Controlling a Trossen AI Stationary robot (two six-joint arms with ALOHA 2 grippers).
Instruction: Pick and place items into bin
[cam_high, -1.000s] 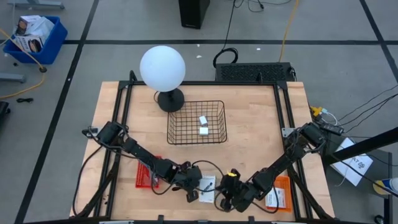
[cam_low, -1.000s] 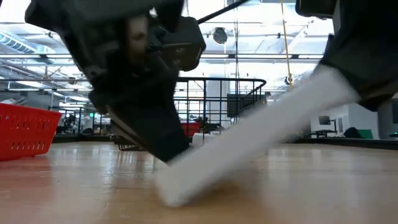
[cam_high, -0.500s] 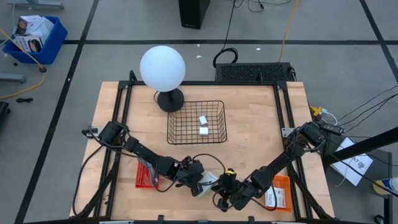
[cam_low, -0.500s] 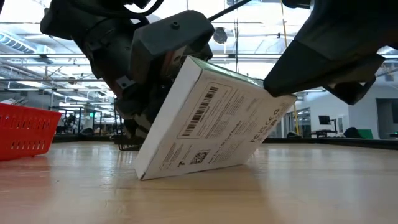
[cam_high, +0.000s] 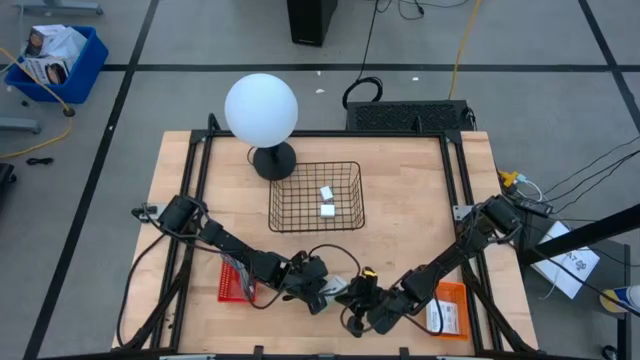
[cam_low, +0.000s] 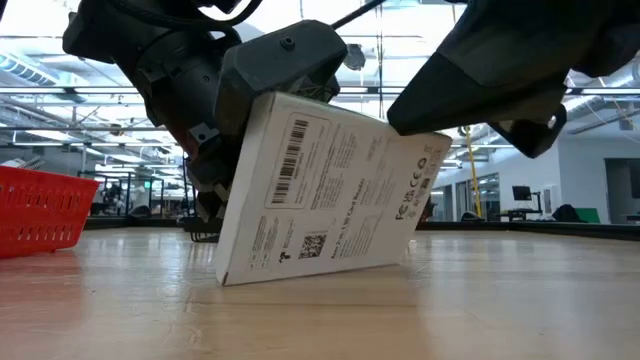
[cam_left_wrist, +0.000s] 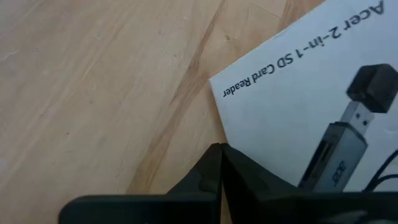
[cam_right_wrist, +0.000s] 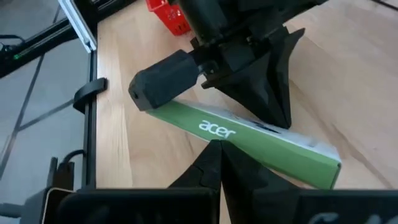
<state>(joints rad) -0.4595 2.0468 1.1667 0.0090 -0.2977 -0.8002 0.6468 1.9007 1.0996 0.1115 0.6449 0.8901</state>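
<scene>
While the box stands tilted at the table's near edge, conditions read as follows.

Table (cam_high: 410, 190): pale wood planks with visible grain; black frame rails run along both sides. The far right part of the top has open room.

Wire basket (cam_high: 316, 196): black mesh, rectangular, open top, at the middle of the table. Two small white blocks (cam_high: 327, 201) lie inside it.

Lamp (cam_high: 261, 110): smooth white globe on a dark round base, just beside the basket's far left corner.

Red basket (cam_high: 231, 281): plastic lattice, near the left front edge, partly under the left arm.

Orange basket (cam_high: 447, 308): plastic, with a white labelled box inside, at the right front edge beside the right arm.

Box (cam_low: 325, 190): flat white cardboard with printed barcode and codes, one green side. It rests on a lower edge on the wood, leaning, between the two grippers.

Left gripper (cam_high: 318, 283): arm stretched low across the front, angular dark fingers closed to a narrow point against the box's left side; whether it grips cannot be told.

Right gripper (cam_high: 357, 298): arm reaching in low from the right, fingers fully closed, tip pressing the box's upper right edge.
</scene>
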